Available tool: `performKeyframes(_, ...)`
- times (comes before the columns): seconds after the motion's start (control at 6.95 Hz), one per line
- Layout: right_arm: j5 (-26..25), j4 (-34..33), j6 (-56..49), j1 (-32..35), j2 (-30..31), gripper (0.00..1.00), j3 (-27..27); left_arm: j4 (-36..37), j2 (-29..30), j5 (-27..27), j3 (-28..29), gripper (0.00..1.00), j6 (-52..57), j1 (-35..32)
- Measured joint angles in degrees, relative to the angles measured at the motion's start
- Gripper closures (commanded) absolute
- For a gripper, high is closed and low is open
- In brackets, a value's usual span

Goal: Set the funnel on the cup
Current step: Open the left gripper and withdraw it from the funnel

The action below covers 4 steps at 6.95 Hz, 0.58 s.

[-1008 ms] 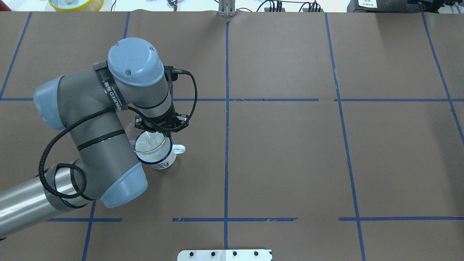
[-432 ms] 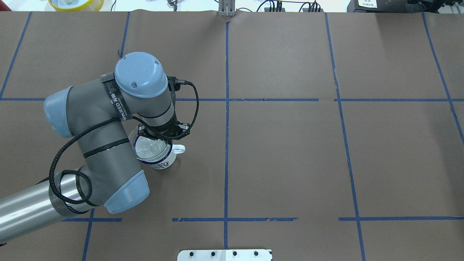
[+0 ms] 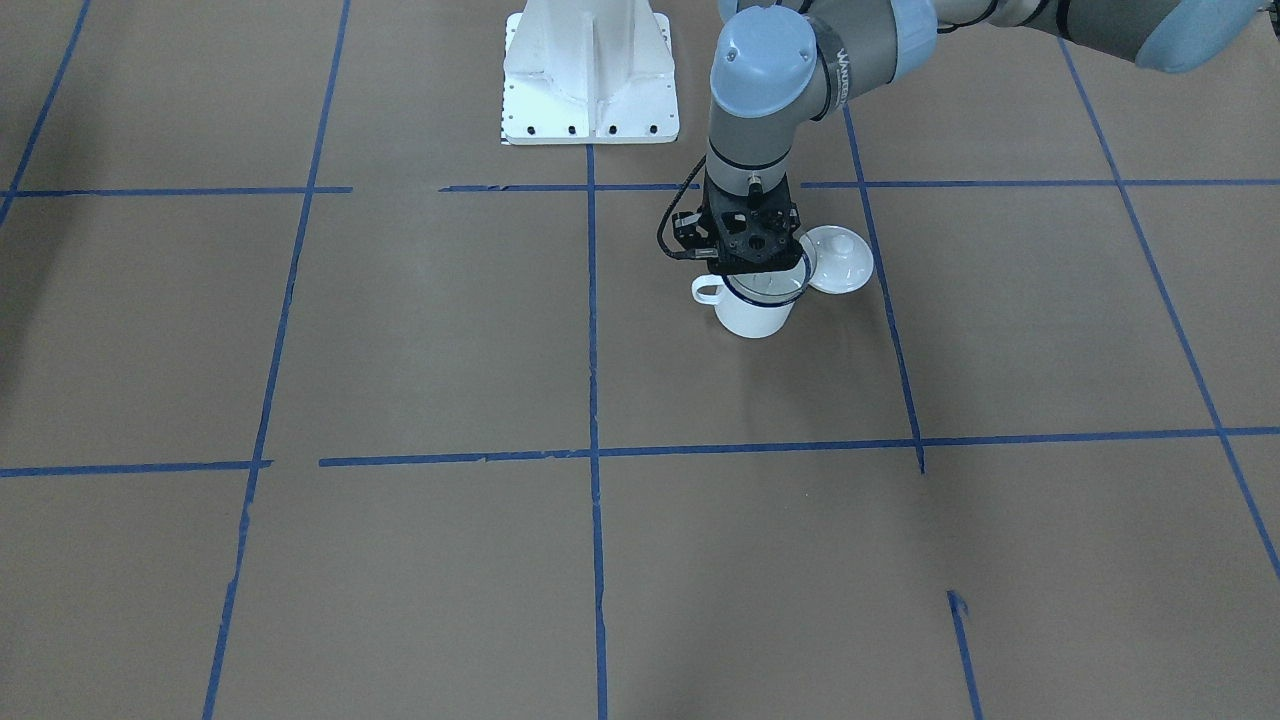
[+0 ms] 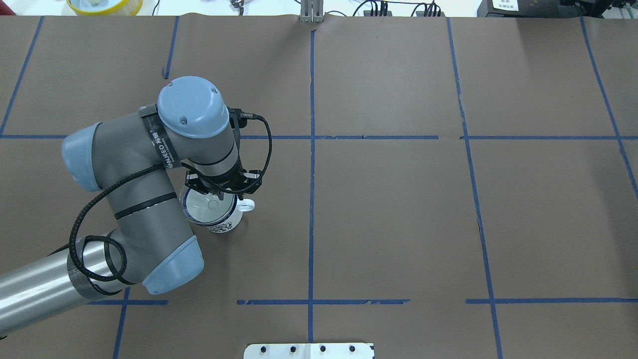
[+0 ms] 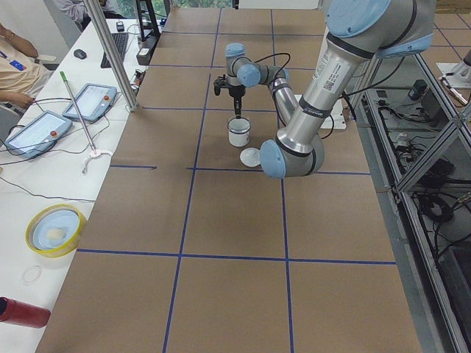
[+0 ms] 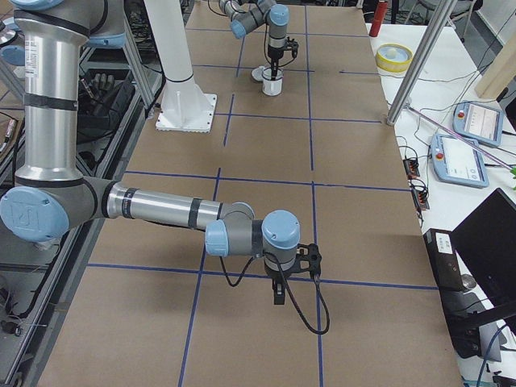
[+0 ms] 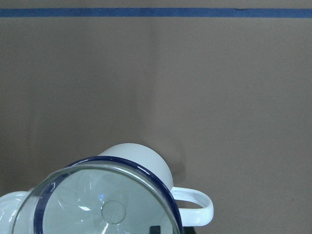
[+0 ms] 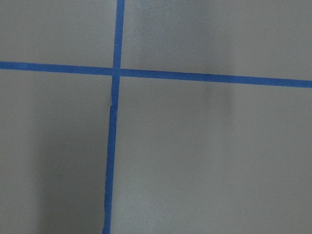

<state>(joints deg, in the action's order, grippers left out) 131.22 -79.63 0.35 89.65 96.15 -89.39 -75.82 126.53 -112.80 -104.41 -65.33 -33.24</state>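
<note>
The white enamel cup (image 4: 220, 223) with a dark blue rim stands upright on the brown table, left of centre, handle (image 4: 245, 205) pointing right. The clear funnel (image 4: 207, 204) sits centred in the cup's mouth, its wide rim a little above the blue rim, as the left wrist view (image 7: 102, 207) shows. My left gripper (image 4: 219, 192) hangs straight down over the cup's far rim and is opening at the funnel's edge. Its fingertips are mostly hidden. My right gripper (image 6: 278, 297) hovers low over bare table far off. I cannot tell whether it is open.
A white domed lid with a knob (image 3: 838, 258) lies on the table right beside the cup (image 3: 752, 318). The white robot base plate (image 3: 590, 80) is at the table's near edge. A yellow bowl (image 4: 104, 5) sits beyond the table's far edge.
My left gripper has shifted the funnel slightly over the cup and lowered it into the mouth. The cup has not moved.
</note>
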Motion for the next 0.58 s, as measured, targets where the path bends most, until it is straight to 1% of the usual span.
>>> performKeyframes(0.14, 0.0, 0.0, 0.0, 0.0, 0.0, 0.0, 0.0, -0.1, -0.2, 0.1, -1.1, 0.0, 1.1, -0.6)
performKeyframes(0.29, 0.0, 0.0, 0.0, 0.0, 0.0, 0.0, 0.0, -0.7, -1.0, 0.1, -3.3, 0.0, 5.4, -2.9)
performKeyframes(0.43, 0.0, 0.0, 0.0, 0.0, 0.0, 0.0, 0.0, -2.6, -3.5, -0.4, -5.7, 0.0, 12.6, -7.1)
performKeyframes(0.58, 0.0, 0.0, 0.0, 0.0, 0.0, 0.0, 0.0, -6.5, -8.2, -2.4, -7.3, 0.0, 21.8, -12.8)
